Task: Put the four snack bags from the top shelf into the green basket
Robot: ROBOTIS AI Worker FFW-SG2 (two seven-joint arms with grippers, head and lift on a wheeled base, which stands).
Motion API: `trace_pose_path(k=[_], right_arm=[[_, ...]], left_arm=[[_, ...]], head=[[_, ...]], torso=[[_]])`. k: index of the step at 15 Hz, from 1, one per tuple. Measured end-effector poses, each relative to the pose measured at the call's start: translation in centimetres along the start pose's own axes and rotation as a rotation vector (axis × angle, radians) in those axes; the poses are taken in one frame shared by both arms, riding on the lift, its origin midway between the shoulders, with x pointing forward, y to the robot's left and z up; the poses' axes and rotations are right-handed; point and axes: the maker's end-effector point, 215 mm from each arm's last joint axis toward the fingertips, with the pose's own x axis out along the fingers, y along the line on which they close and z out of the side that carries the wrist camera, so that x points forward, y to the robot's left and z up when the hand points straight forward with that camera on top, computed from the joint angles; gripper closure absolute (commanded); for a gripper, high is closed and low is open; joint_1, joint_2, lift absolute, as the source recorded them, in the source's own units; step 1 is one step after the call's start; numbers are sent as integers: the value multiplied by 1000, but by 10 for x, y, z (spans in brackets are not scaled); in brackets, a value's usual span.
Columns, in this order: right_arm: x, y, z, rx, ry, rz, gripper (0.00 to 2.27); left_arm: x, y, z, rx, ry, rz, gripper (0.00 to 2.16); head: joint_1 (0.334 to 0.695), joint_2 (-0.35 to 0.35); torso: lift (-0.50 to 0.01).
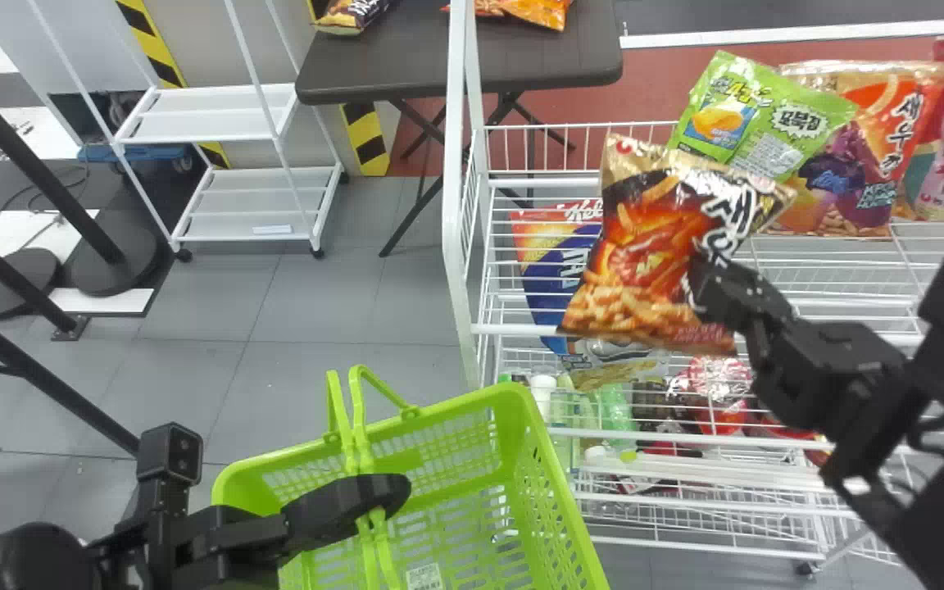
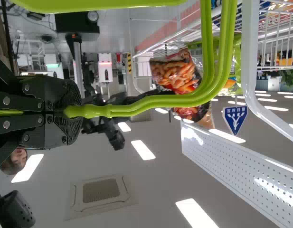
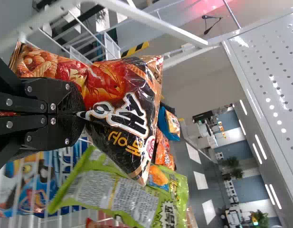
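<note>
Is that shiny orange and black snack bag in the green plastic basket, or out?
Out: the bag is held in the robot's right tool near the white wire rack, clear of the basket.

Left arm (image 1: 21,561): enters at lower left; left gripper (image 1: 397,489) points toward the right, 2 fingers (image 2: 72,97) closed. Right arm (image 1: 857,401): extends upward and inward from lower right; right gripper (image 1: 703,280) sits higher, 2 fingers (image 3: 72,97) closed in a pinch.

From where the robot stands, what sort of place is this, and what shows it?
Likely a shop or mock shop: snack bags on a wire rack, bottles lower down, and a green basket.
</note>
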Motion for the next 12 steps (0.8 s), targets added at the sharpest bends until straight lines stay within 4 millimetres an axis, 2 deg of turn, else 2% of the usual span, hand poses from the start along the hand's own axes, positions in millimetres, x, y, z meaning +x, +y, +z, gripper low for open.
trace_pose_path(k=[2,5,9,12], right_arm=[[-23,25,-25,57,111,48,2250],[-45,61,-75,130,319,122,2250],[-53,102,-110,163,453,209,2250],[-52,123,-150,165,595,251,2250]], left_arm=[[5,1,-1,-2,12,-6,2145],[11,1,-2,3,23,-13,2145],[16,1,-5,-4,37,-21,2145],[21,1,-8,-8,51,-27,2145]], head=[[695,141],[695,198],[695,282],[695,344]], torso=[[0],[0],[0],[0]])
